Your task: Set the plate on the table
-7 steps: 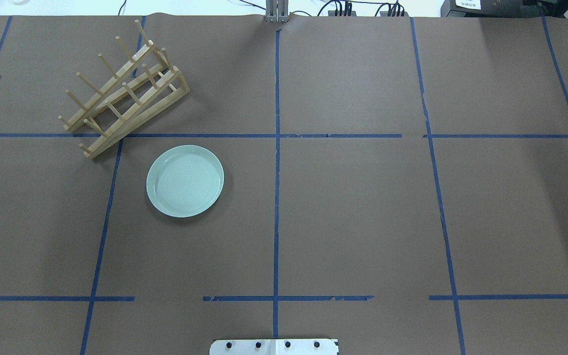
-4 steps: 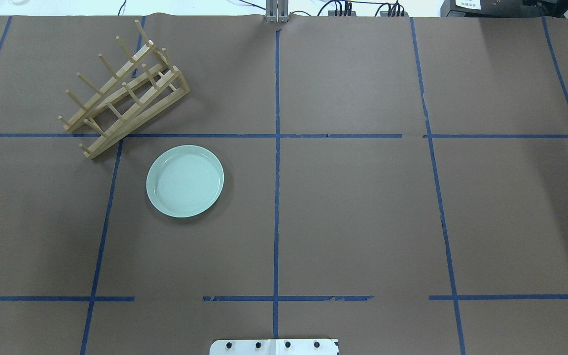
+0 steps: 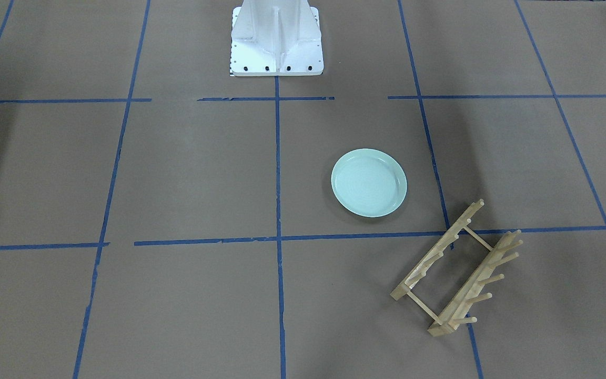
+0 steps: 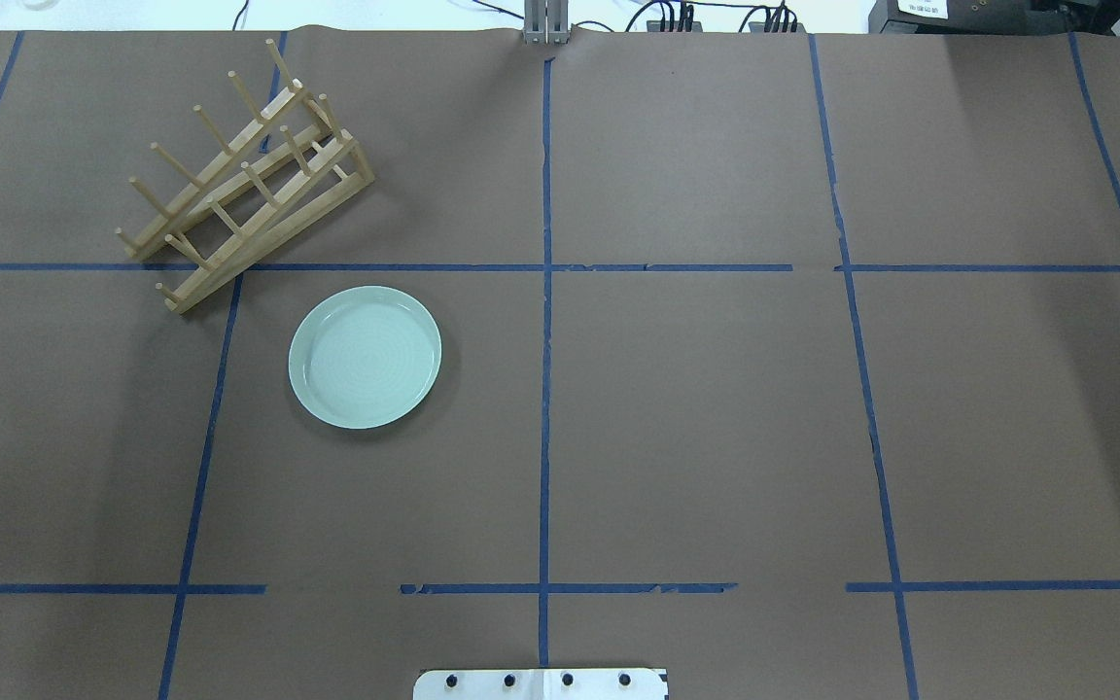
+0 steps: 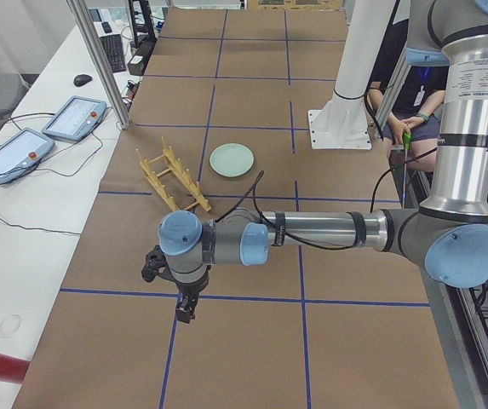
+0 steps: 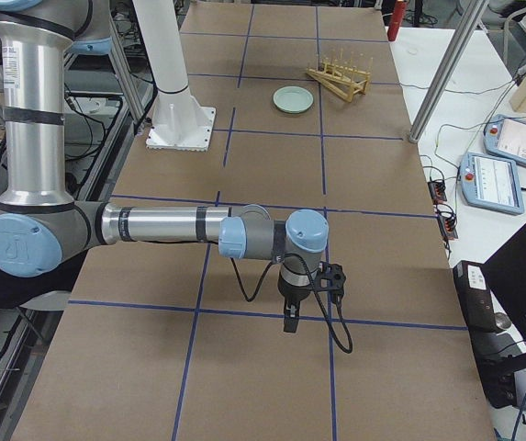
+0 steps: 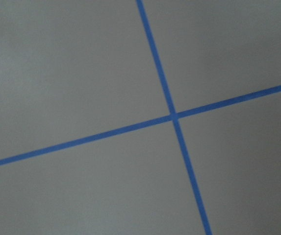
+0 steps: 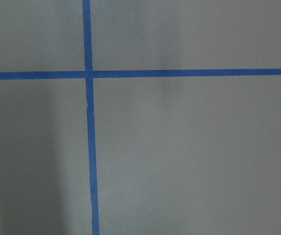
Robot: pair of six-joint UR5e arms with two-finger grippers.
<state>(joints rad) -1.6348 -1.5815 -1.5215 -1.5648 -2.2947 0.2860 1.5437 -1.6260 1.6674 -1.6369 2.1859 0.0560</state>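
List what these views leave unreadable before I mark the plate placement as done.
- Left gripper: shows only in the exterior left view, small and dark. Open or shut cannot be told.
- Right gripper: likewise, only in the exterior right view.
- Wrist views: only tape lines on the table; no fingers in frame.
- Overhead and front-facing views: both arms lie outside the edges.
- Plate: its underside is hidden by the plate itself.

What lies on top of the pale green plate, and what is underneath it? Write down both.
Nothing lies on the plate; its glossy inside is bare. It rests flat on the table. The patch of brown paper directly beneath it is covered and cannot be seen.
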